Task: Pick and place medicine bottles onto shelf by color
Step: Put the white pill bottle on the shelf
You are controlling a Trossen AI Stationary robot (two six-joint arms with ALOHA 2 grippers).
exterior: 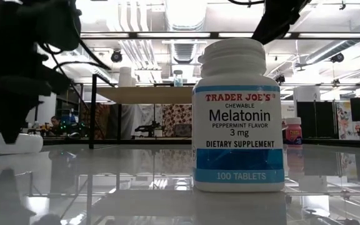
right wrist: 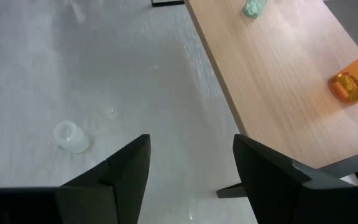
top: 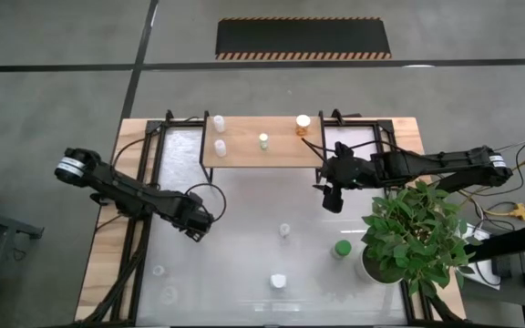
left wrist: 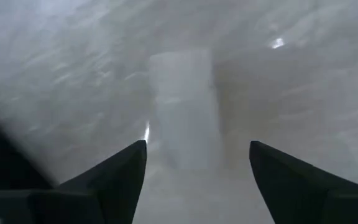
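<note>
My left gripper (top: 199,224) is low over the table's left middle, open. In the left wrist view its fingers (left wrist: 197,146) stand on either side of a white bottle (left wrist: 182,109) with gaps showing. The low view shows that bottle (exterior: 17,142) on the table under the gripper. My right gripper (top: 333,200) hangs open (right wrist: 191,142) off the shelf's (top: 262,155) right near corner, holding nothing. On the shelf stand two white bottles (top: 219,125) (top: 220,148), a pale one (top: 263,140) and an orange one (top: 303,124).
On the table stand a clear bottle (top: 284,230), a green-capped bottle (top: 341,248), a white Melatonin bottle (top: 278,281) (exterior: 239,115) and two clear ones (top: 158,271) (top: 169,293) near the left front. A potted plant (top: 416,232) fills the right side under the right arm.
</note>
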